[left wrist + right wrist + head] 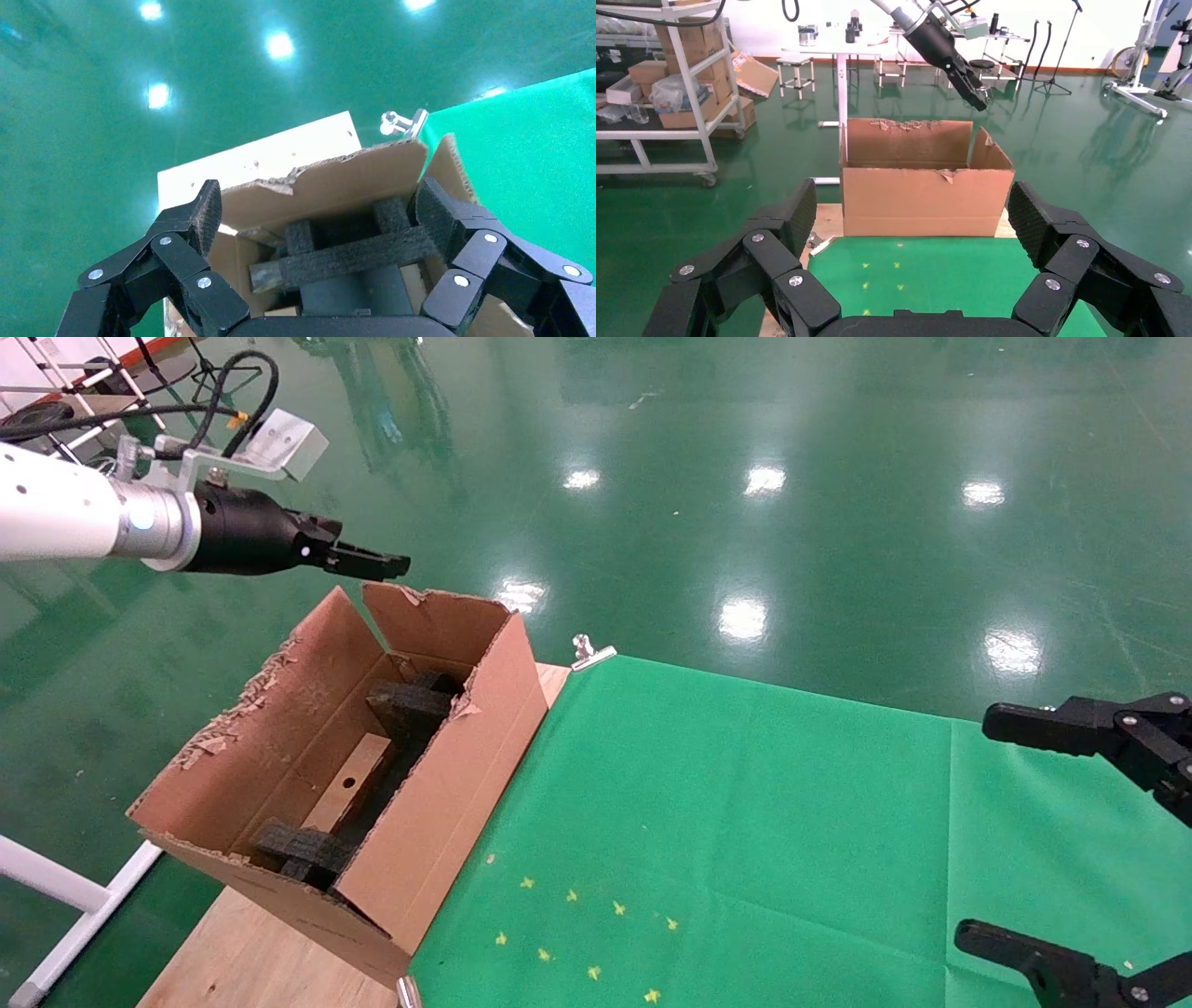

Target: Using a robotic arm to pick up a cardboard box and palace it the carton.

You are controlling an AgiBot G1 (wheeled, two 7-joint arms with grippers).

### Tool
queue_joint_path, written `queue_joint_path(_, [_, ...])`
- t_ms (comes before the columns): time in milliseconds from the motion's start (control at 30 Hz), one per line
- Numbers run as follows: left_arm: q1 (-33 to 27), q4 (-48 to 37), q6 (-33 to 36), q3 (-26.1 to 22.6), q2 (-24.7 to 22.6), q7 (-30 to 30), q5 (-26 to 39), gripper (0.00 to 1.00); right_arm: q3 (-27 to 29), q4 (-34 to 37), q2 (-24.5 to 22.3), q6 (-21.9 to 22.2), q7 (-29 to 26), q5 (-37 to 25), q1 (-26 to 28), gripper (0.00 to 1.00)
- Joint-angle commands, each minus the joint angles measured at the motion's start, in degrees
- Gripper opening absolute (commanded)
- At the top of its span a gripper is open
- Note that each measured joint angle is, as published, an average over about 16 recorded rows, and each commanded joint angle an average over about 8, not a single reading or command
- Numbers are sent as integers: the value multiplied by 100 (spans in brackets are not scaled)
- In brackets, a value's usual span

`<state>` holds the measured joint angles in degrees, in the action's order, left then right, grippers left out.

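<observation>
The carton [438, 803] stands open on the table's left end, with a ragged rim and black foam blocks [410, 705] inside. The slim cardboard box [349, 784] with a round hole lies inside the carton between the foam blocks. My left gripper [396, 563], on the white robotic arm [56, 514], hovers above the carton's far end, open and empty. In the left wrist view the left gripper [320, 210] looks down at the foam [351, 256] and the carton wall [351, 182]. My right gripper [1010, 831] is open and empty at the right edge and faces the carton [926, 196] in the right wrist view.
A green cloth [745, 803] with small yellow marks [577, 933] covers the wooden table [251, 952]. A metal clip [591, 654] holds the cloth's far corner by the carton. A white frame bar [56, 896] runs below the table at the left.
</observation>
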<state>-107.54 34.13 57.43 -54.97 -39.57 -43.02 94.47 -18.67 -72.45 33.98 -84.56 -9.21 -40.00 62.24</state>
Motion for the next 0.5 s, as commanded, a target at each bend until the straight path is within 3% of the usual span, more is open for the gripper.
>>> queue_joint_path(33, [2,16,13,-5,5,-2,7,100,0,0,0,0,0,0,0,100])
queue_joint_path(233, [113,-46,30,61,-48,58,-72,100,0,1,0,0,0,1,0,100])
queue_joint_path(500, [644,448,369,521,21,436,-696,100,-1,2,0,0,1,2,1,100])
